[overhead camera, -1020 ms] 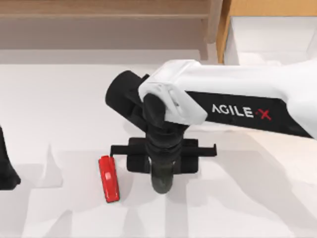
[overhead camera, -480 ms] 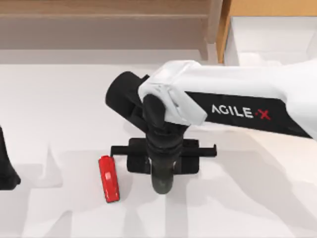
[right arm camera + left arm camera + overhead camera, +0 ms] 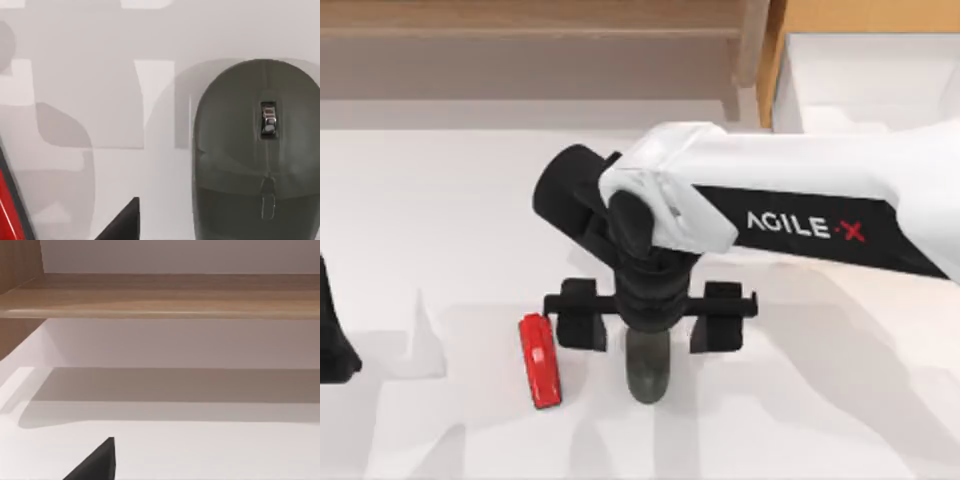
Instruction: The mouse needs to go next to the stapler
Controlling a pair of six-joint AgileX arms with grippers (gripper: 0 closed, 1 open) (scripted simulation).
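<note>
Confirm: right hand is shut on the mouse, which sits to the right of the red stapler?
Not quite. The top view shows the right hand open, its fingers spread either side of the mouse. The mouse does sit right of the stapler.

White table [image 3: 440,220], wooden shelf [image 3: 520,30] at its far edge, white box [image 3: 870,80] far right.

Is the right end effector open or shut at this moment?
Open. In the top view, the right end effector has its two fingers spread wide apart on either side of the mouse, not touching it.
</note>
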